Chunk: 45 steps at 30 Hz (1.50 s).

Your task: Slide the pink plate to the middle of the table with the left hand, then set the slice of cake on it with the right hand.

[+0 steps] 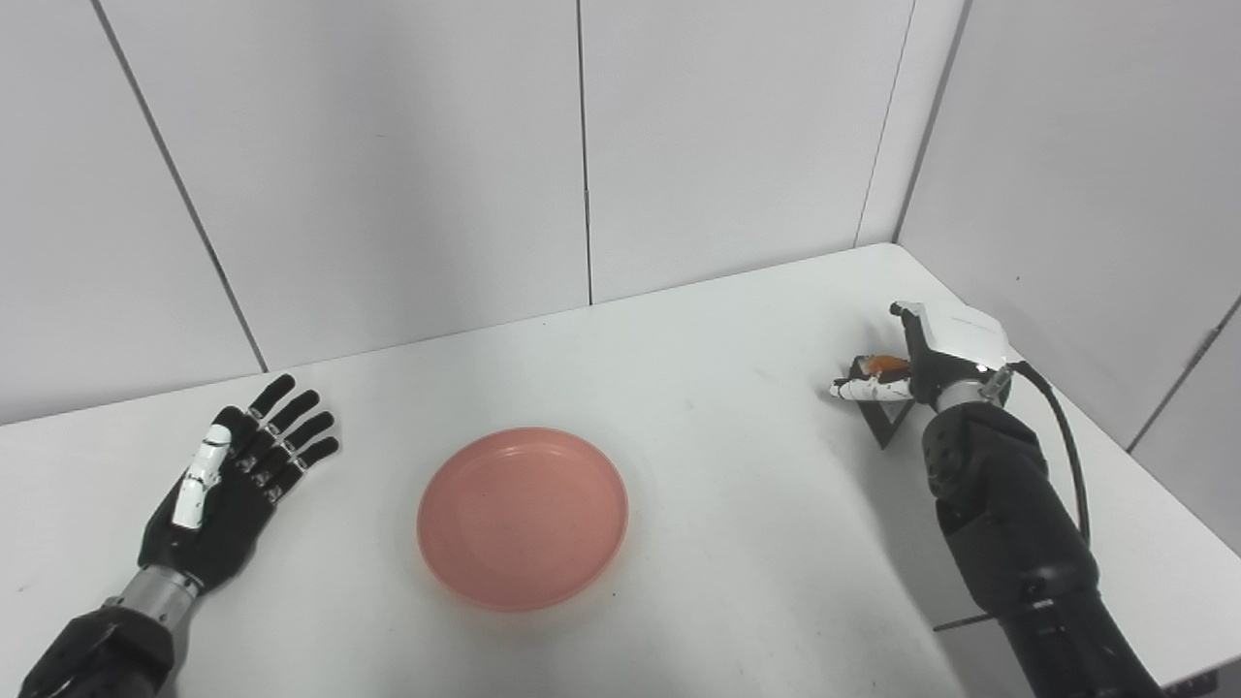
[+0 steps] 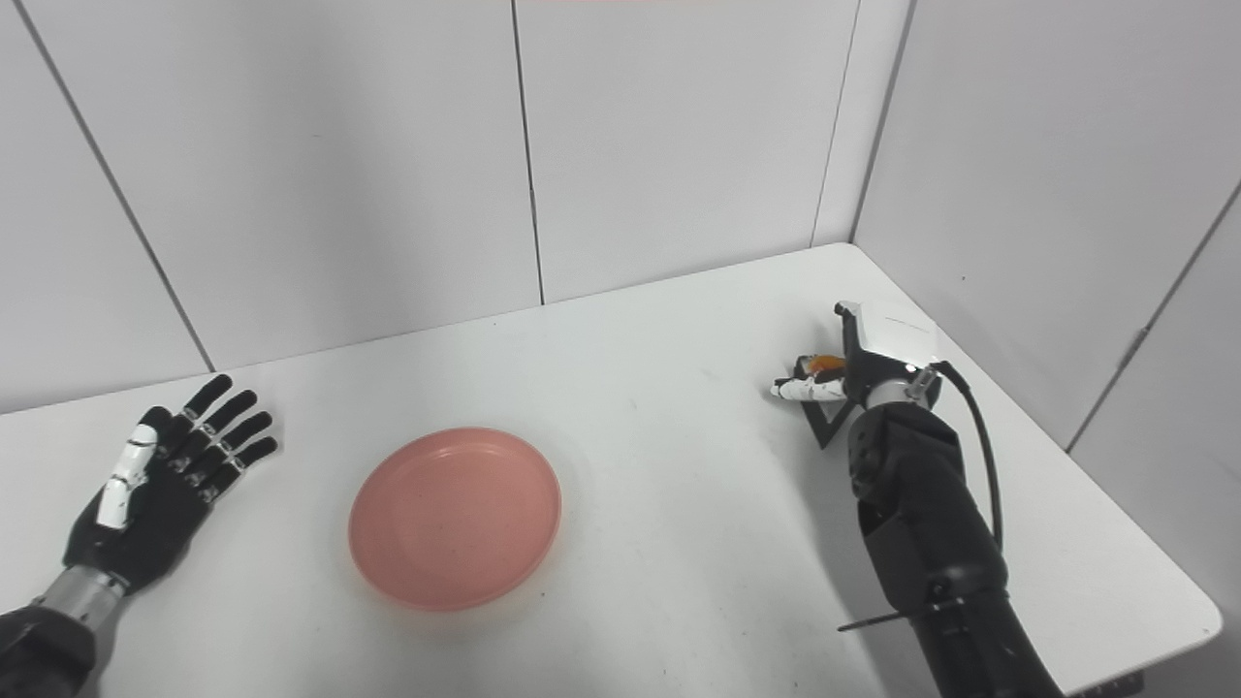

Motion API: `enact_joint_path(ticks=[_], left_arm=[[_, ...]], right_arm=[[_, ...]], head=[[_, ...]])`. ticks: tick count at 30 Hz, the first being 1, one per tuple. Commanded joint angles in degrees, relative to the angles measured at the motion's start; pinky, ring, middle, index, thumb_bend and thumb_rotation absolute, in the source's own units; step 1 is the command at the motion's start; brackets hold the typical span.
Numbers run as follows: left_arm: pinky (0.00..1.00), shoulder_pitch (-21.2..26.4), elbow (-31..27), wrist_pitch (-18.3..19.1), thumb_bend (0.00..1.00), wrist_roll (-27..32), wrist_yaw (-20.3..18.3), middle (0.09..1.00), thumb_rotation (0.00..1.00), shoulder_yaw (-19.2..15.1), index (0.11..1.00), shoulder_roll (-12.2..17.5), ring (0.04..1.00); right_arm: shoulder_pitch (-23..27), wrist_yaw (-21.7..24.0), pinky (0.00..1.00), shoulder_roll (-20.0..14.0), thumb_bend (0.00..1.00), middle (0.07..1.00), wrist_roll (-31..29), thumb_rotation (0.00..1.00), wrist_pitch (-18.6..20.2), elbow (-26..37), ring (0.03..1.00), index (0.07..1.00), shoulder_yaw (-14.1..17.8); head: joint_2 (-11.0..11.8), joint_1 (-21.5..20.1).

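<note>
Left eye view gives you one pink plate (image 1: 523,518), one cake slice (image 1: 880,365) and two hands on one white table (image 1: 737,330). Take the plate as your landmark: it lies flat and bare near the table's middle. Your left hand (image 1: 230,480) rests well to the plate's left, flat, fingers spread, holding nothing and clear of the rim. Your right hand (image 1: 933,359) is well to the plate's right, near the far right corner, its fingers at the cake, of which you see only an orange bit and a dark wedge below. Whether the cake is off the table you cannot tell. Right eye view shows the table's near right corner, which the left eye view cuts off.
</note>
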<state>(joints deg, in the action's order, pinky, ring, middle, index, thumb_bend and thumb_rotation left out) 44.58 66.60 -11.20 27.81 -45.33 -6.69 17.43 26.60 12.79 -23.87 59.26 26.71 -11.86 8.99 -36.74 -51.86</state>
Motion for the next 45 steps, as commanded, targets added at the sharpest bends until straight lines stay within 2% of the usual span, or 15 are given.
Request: enact_joint_path(ticks=[1, 12, 19, 24, 26, 29, 32, 34, 35, 36, 37, 39, 41, 43, 45], left_arm=[[0.83, -6.83, 4.43, 3.96, 0.60, -4.18, 2.13, 0.896, 0.74, 1.30, 0.897, 0.57, 0.862], [0.82, -7.14, 3.65, 4.06, 0.61, -4.26, 2.19, 0.888, 0.73, 1.36, 0.890, 0.94, 0.856], [0.81, -7.25, 3.15, 4.20, 0.61, -4.40, 2.49, 0.885, 0.73, 1.52, 0.888, 0.99, 0.853], [0.81, -7.69, 1.94, 4.81, 0.61, -4.42, 2.87, 0.884, 0.74, 1.60, 0.886, 0.96, 0.852], [0.81, -7.94, 1.19, 5.19, 0.60, -4.39, 3.09, 0.882, 0.74, 1.63, 0.883, 0.90, 0.850], [0.81, -8.21, 0.38, 5.56, 0.60, -4.35, 3.17, 0.882, 0.75, 1.70, 0.882, 0.88, 0.850], [0.81, -8.60, -0.67, 5.76, 0.60, -4.47, 3.54, 0.882, 0.75, 1.81, 0.882, 0.84, 0.850], [0.82, -8.81, -1.38, 6.15, 0.59, -4.37, 3.56, 0.883, 0.75, 1.80, 0.884, 0.81, 0.852], [0.81, -8.89, -1.63, 6.29, 0.59, -4.37, 3.68, 0.882, 0.75, 1.78, 0.883, 0.79, 0.850], [0.81, -8.94, -1.79, 6.39, 0.59, -4.38, 3.70, 0.881, 0.75, 1.79, 0.882, 0.80, 0.850], [0.81, -9.00, -1.97, 6.49, 0.58, -4.41, 3.77, 0.882, 0.76, 1.79, 0.882, 0.80, 0.850], [0.82, -9.11, -2.33, 6.83, 0.58, -4.41, 3.88, 0.882, 0.76, 1.75, 0.882, 0.78, 0.850], [0.82, -9.19, -2.64, 7.23, 0.58, -4.31, 3.91, 0.881, 0.76, 1.67, 0.882, 0.77, 0.850], [0.82, -9.26, -2.88, 7.38, 0.57, -4.28, 3.94, 0.880, 0.77, 1.64, 0.881, 0.76, 0.847], [0.81, -9.39, -3.23, 7.35, 0.57, -4.38, 4.01, 0.878, 0.77, 1.72, 0.879, 0.77, 0.845]], right_arm=[[2.53, -2.02, 0.65, -1.85, 0.85, 0.894, -0.69, 0.49, 0.19, 0.47, 0.830, 0.854, 0.23], [2.73, -2.24, 0.61, -1.51, 0.86, 0.888, -2.97, 0.45, 0.19, -1.56, 0.798, 0.847, 0.35], [4.04, 1.56, 0.58, -1.49, 0.84, 0.858, -1.64, 0.46, 0.20, -3.52, 0.754, 0.819, 0.02], [4.65, 5.13, 0.61, -0.77, 0.82, 0.869, 0.54, 0.44, 0.20, -3.68, 0.786, 0.831, 0.72], [4.61, 5.05, 0.67, -0.84, 0.82, 0.852, 0.01, 0.42, 0.20, -3.94, 0.804, 0.824, 0.46], [4.66, 5.25, 0.69, -0.52, 0.82, 0.828, -0.52, 0.39, 0.20, -4.29, 0.794, 0.818, 0.78], [4.90, 7.01, 0.62, -0.69, 0.80, 0.779, 0.67, 0.37, 0.20, -4.75, 0.735, 0.780, 0.63], [4.64, 7.87, 0.55, -1.26, 0.78, 0.712, 0.38, 0.30, 0.19, -4.26, 0.661, 0.697, 0.00], [4.51, 7.93, 0.50, -1.46, 0.68, 0.663, 0.26, 0.23, 0.19, -4.04, 0.606, 0.613, -0.19], [4.47, 8.06, 0.49, -1.45, 0.65, 0.651, 0.25, 0.22, 0.19, -3.89, 0.592, 0.589, 0.00], [4.47, 8.27, 0.38, -1.28, 0.58, 0.522, 0.46, 0.09, 0.19, -3.78, 0.448, 0.555, 0.43], [4.47, 8.87, 0.31, -0.64, 0.53, 0.455, 1.55, 0.03, 0.20, -3.44, 0.362, 0.544, 1.74], [4.21, 8.86, 0.30, -0.24, 0.52, 0.439, 2.30, 0.00, 0.20, -3.07, 0.356, 0.544, 2.61], [3.86, 8.46, 0.28, -0.15, 0.53, 0.471, 2.30, 0.00, 0.20, -2.75, 0.337, 0.499, 3.04], [3.50, 8.16, 0.28, -0.10, 0.53, 0.475, 2.56, 0.00, 0.19, -2.32, 0.328, 0.492, 3.33]], head=[[-0.03, -0.10], [-0.72, 0.02], [-1.24, 0.25], [-1.48, 0.51], [-1.70, 0.63], [-1.80, 0.62], [-1.90, 0.72], [-2.03, 0.76], [-2.06, 0.75], [-2.12, 0.75], [-2.16, 0.73], [-2.26, 0.70], [-2.32, 0.75], [-2.36, 0.77], [-2.41, 0.74]])
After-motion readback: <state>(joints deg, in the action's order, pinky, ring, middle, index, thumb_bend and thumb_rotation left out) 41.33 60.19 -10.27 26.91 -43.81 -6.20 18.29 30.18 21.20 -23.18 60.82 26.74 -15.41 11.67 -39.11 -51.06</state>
